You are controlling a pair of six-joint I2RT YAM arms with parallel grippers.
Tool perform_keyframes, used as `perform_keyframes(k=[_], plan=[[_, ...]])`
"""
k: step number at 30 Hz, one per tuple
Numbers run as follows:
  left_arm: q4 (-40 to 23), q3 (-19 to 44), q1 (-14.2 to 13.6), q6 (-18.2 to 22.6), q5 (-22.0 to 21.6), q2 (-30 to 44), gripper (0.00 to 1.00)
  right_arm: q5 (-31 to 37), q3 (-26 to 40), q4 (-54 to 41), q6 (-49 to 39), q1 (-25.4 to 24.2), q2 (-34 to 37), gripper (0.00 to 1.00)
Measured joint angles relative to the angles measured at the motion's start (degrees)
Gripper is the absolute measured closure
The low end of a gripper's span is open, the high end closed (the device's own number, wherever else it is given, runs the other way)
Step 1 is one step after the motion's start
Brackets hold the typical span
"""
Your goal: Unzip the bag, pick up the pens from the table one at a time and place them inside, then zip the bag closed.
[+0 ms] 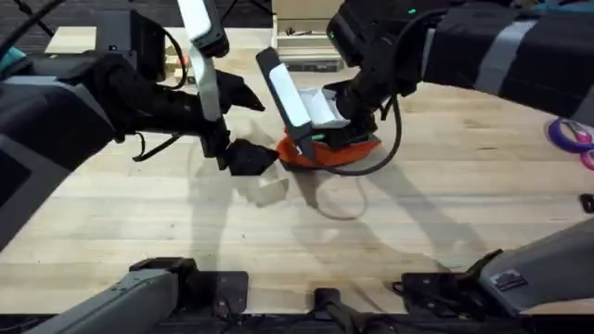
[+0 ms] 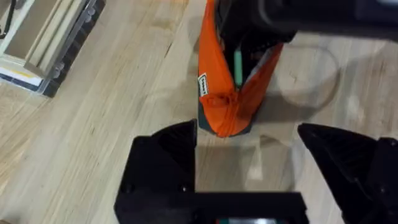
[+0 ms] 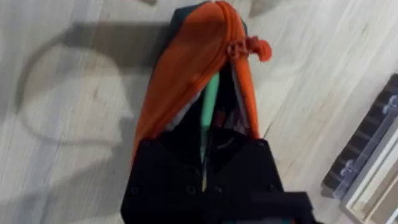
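Observation:
The orange bag [image 1: 345,154] lies on the table [image 1: 445,213] at its middle, with the zipper open. My right gripper [image 1: 320,137] reaches down into the opening. In the right wrist view the right gripper [image 3: 204,138] is shut on a green pen [image 3: 210,99] that points into the bag [image 3: 180,68], near the zipper pull [image 3: 250,48]. My left gripper [image 1: 247,156] sits at the bag's left end. In the left wrist view the left gripper [image 2: 249,155] is open, just short of the bag [image 2: 214,93], and the green pen [image 2: 237,65] shows inside.
A clear plastic box [image 1: 306,46] stands at the back of the table, also seen as the box [image 2: 43,43] in the left wrist view. Purple-handled scissors [image 1: 571,134] lie at the far right. The right arm's cable [image 1: 394,130] loops beside the bag.

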Motion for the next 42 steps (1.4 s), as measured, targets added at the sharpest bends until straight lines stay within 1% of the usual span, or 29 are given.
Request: perform_keyframes(k=[3, 4, 5, 9, 10, 11, 12, 28, 29, 34, 42], plan=[[0.0, 0.0, 0.0, 0.0, 0.0, 0.0, 0.007, 0.0, 0.0, 0.0, 0.0, 0.4, 0.1, 0.968], [0.0, 0.0, 0.0, 0.0, 0.0, 0.0, 0.007, 0.0, 0.0, 0.0, 0.0, 0.5, 0.1, 0.946], [0.0, 0.0, 0.0, 0.0, 0.0, 0.0, 0.007, 0.0, 0.0, 0.1, -0.1, 0.5, 0.1, 0.88], [0.0, 0.0, 0.0, 0.0, 0.0, 0.0, 0.007, 0.0, 0.0, 0.1, 0.0, 0.5, 0.1, 0.303], [0.0, 0.0, 0.0, 0.0, 0.0, 0.0, 0.008, 0.0, 0.0, 0.1, 0.0, 0.5, 0.1, 0.172], [0.0, 0.0, 0.0, 0.0, 0.0, 0.0, 0.007, 0.0, 0.0, 0.1, -0.2, 0.5, 0.1, 0.053], [0.0, 0.0, 0.0, 0.0, 0.0, 0.0, 0.007, 0.0, 0.0, 0.1, -0.2, 0.5, 0.1, 0.014], [0.0, 0.0, 0.0, 0.0, -0.4, 0.0, 0.008, 0.0, 0.0, 0.1, -0.2, 0.5, 0.1, 0.004], [-0.2, 0.0, 0.1, 0.0, -1.7, 0.0, 0.007, 0.2, 0.0, 0.1, 2.4, 0.5, -0.1, 0.004], [-0.4, 0.0, 1.4, 0.8, -2.3, 0.0, 0.007, 0.6, 0.0, 0.0, 8.8, 0.5, -2.4, 0.004], [-2.2, 0.0, 4.4, 5.1, -2.8, 0.0, 0.007, 0.7, 0.0, 0.0, 19.9, 0.5, -6.8, 0.004]])
